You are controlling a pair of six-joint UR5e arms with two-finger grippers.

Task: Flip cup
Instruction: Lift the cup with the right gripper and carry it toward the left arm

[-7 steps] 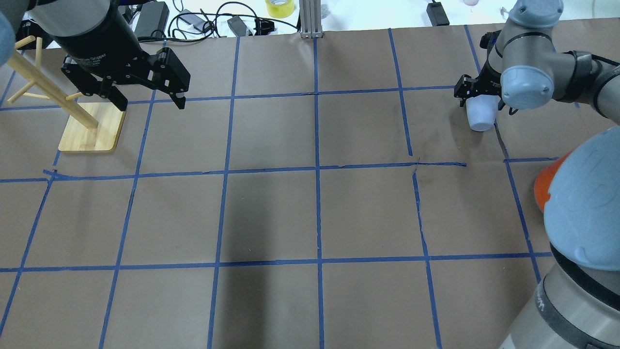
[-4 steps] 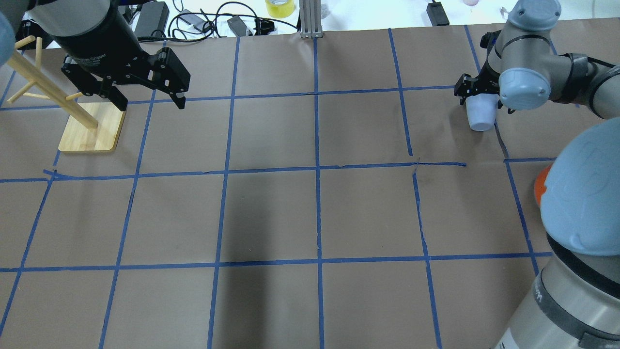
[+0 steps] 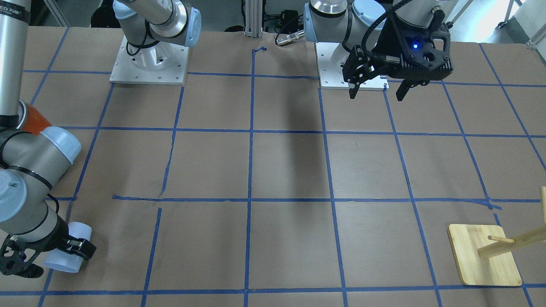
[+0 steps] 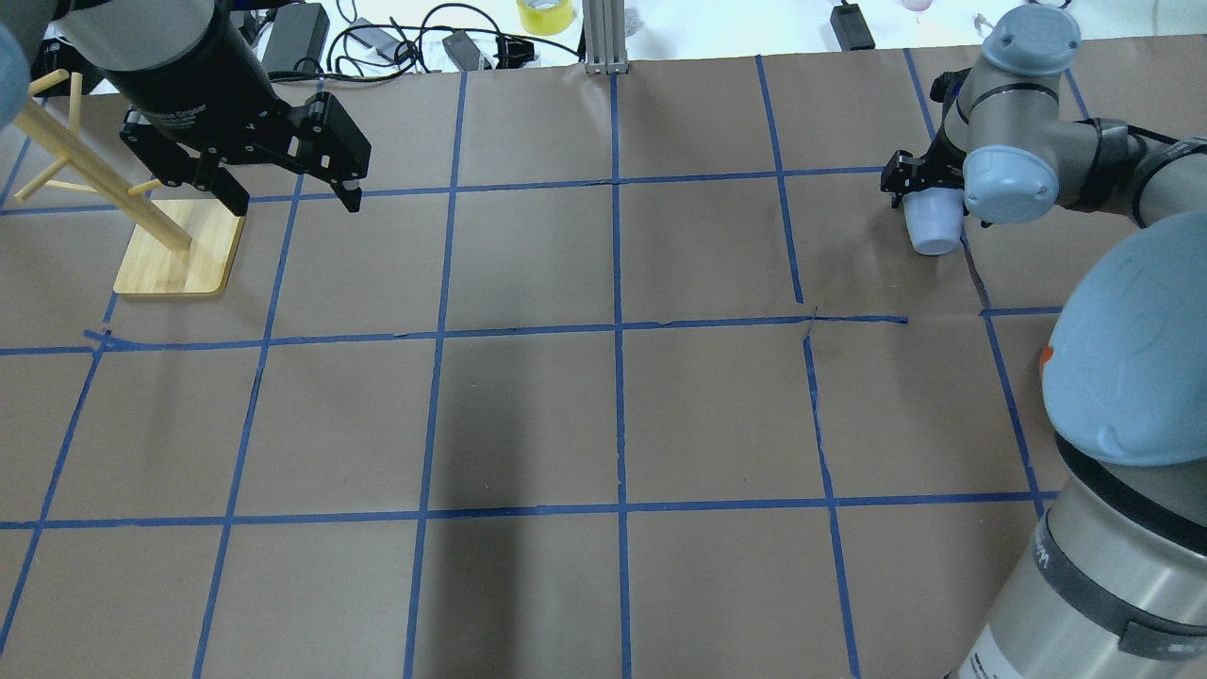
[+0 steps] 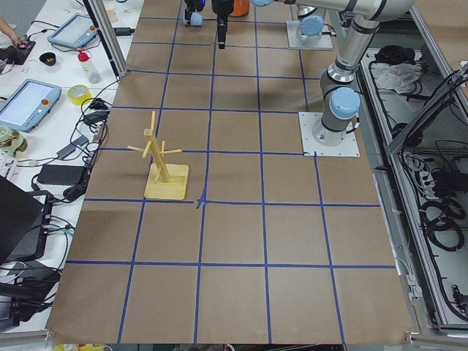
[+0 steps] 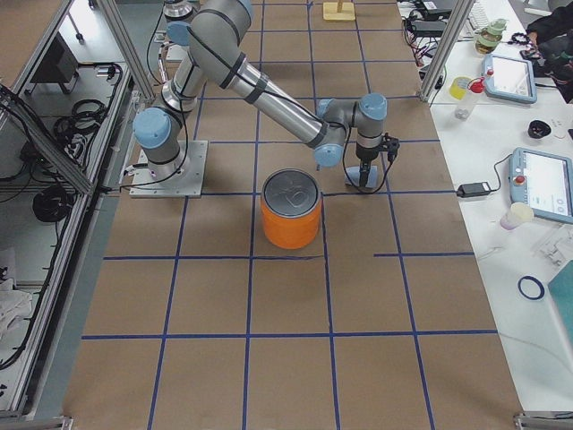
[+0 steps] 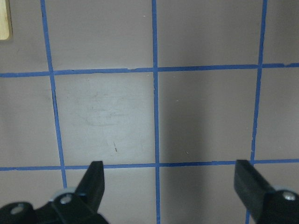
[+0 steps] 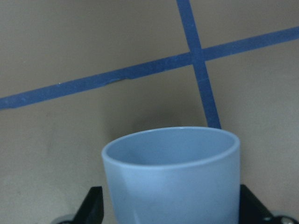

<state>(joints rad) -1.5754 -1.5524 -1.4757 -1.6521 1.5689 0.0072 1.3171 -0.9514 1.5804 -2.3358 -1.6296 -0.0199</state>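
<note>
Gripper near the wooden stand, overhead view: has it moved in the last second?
No. The left gripper hangs exactly where it was, open, its fingertip over the same corner of the wooden stand.

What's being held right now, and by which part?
Nothing yet: the right gripper is open around the cup; the left gripper holds nothing.
</note>
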